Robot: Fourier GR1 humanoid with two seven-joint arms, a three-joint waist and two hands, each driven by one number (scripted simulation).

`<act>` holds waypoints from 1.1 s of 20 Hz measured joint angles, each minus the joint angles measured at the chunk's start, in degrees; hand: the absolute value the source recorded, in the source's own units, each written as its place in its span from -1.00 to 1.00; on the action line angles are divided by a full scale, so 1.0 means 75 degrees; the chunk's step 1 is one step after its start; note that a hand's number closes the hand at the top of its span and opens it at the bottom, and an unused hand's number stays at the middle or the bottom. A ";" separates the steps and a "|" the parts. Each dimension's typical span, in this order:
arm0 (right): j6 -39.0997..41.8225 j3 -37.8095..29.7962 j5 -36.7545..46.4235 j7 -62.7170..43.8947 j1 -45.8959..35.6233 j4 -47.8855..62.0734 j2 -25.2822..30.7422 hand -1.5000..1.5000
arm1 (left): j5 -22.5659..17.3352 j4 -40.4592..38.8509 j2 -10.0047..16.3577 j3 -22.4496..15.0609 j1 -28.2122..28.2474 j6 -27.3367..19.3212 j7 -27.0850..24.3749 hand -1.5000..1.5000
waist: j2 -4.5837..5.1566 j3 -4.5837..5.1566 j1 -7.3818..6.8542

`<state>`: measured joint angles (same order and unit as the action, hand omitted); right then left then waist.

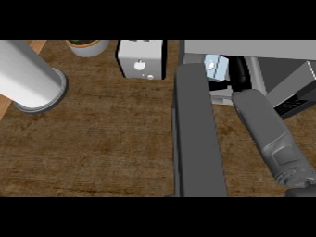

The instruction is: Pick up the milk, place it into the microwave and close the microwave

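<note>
Head view, looking steeply down on a brown wood-grain counter [105, 148]. At upper right, a grey microwave [256, 48] with its door [198, 139] swung open, a long dark panel stretching toward the lower edge. Inside the open cavity, close to the door's hinge end, a pale blue-and-white milk carton [215, 67], slightly tilted. Just right of the carton, the black right hand [238, 74], reaching in on a grey forearm from the lower right corner. Too dark in there to tell whether clamped on the carton or only lying against it.

Along the top edge, a grey cup [88, 47] with something brown inside. Between cup and microwave, a white box [141, 59] standing on the counter. At far left, a tall white cylinder [16, 74] on a round grey base, well apart from the microwave.
</note>
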<state>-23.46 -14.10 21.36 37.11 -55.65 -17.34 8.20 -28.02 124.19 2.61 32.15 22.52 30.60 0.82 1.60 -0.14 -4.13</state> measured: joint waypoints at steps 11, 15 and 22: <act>-0.1814 -0.0009 0.0501 0.0306 -0.0497 0.0705 0.0510 1.00 | 0.0245 -0.0175 -0.0005 -0.0211 -0.0315 0.0060 -0.0055 -1.00 | 0.0162 -0.0007 -0.0324; -0.2213 0.0094 0.0739 0.0161 -0.0555 0.1023 0.0722 1.00 | 0.0308 -0.0291 0.0048 -0.0285 -0.0500 0.0032 -0.0009 -1.00 | 0.0242 -0.0009 -0.0400; -0.3393 0.0289 0.1160 -0.0997 -0.0488 0.1724 0.1282 -1.00 | 0.0582 -0.0420 0.0114 -0.0320 -0.0691 0.0019 -0.0070 -1.00 | 0.0346 -0.0001 -0.0526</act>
<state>-48.91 -11.93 30.06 29.64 -59.31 -4.41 17.81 -23.65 121.04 3.46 29.75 17.34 30.75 0.29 4.19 -0.15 -8.07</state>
